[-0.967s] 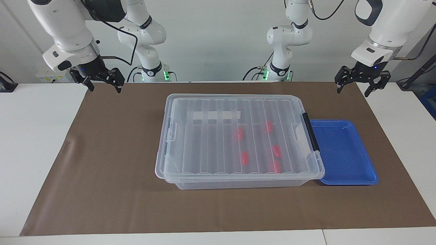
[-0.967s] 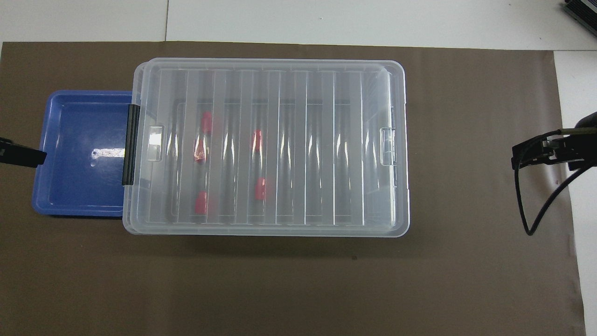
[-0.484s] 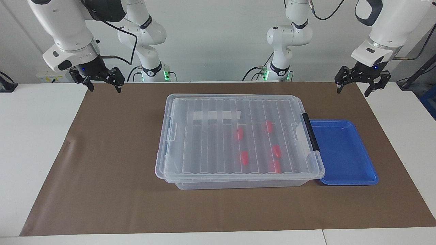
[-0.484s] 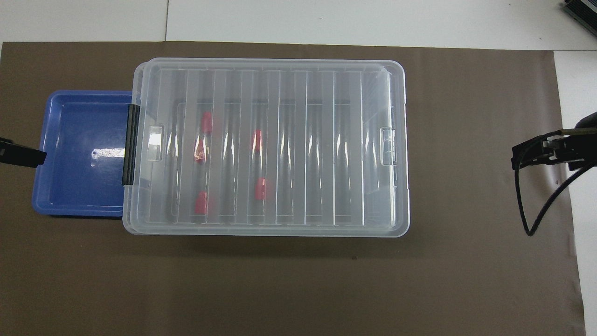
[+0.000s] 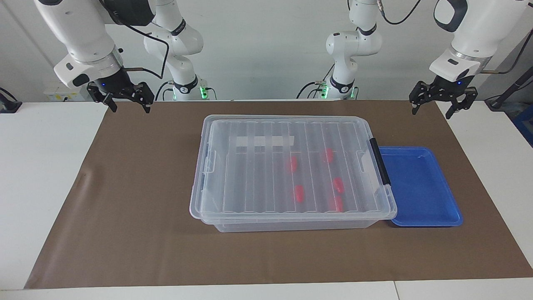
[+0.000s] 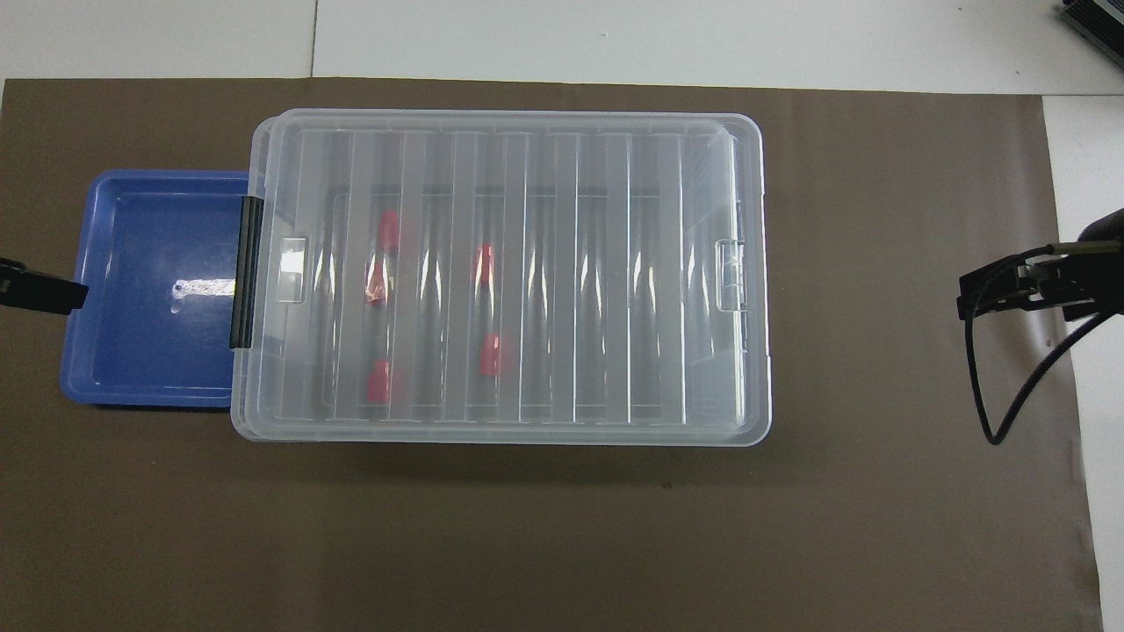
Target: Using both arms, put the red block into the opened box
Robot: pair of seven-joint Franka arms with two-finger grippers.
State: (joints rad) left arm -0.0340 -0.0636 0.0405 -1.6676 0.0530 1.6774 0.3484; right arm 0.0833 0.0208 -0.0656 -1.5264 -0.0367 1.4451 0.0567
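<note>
My left gripper [image 5: 434, 109] hangs in the air over the brown mat [image 5: 137, 200] at the left arm's end of the table, fingers spread wide and holding nothing. My right gripper [image 5: 130, 107] hangs over the mat's edge at the right arm's end, likewise spread wide and empty. Both stand well apart from the box [image 5: 291, 171] and touch nothing.

The box sits in the middle of the mat. Its ribbed clear lid [image 6: 509, 272] lies flat on top (closed, not open). The black bar handle [image 5: 379, 161] runs along the box end toward the left arm's side; the white label strip [image 5: 265, 141] shows through the lid on the side nearer to me.

Five red blocks are visible through the lid, all inside the box, in the half toward the left arm's end. One red block [image 5: 293, 164] lies closest to the box's middle; the others [image 5: 329, 155] [image 5: 338, 185] [image 5: 298, 193] [image 5: 336, 203] are spread around it, apart from one another.

A shallow blue tray [image 5: 441, 200] lies on the mat just beside the box's handle end, its edge tucked under the lid's overhang. In the overhead view only a tip of the left gripper [image 6: 39, 294] shows, over the tray's outer rim.
</note>
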